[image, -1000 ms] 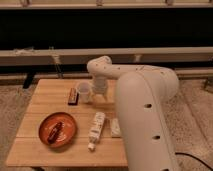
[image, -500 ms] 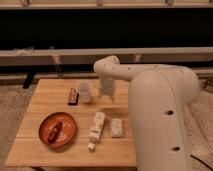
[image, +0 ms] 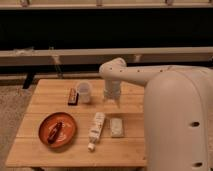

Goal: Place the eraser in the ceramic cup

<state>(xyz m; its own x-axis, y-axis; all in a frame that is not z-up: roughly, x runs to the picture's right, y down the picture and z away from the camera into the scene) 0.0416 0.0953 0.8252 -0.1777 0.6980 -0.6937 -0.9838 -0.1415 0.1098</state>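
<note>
Eraser whitish flat rounded block on table | pincer near ceramic cup, grip cannot tell

1. Table: pale wooden planks, matt.
2. Cup: white, smooth, ceramic-looking, faint sheen.
3. Eraser: whitish, matt, rubbery look.
4. Plate: orange, smooth, slightly glossy.
5. Arm: cream plastic shell, smooth, soft sheen.
6. Gripper: same pale plastic, hanging over the table just right of the cup.

Lab-like room: bare wooden table, dark back wall; gripper above table.
</note>
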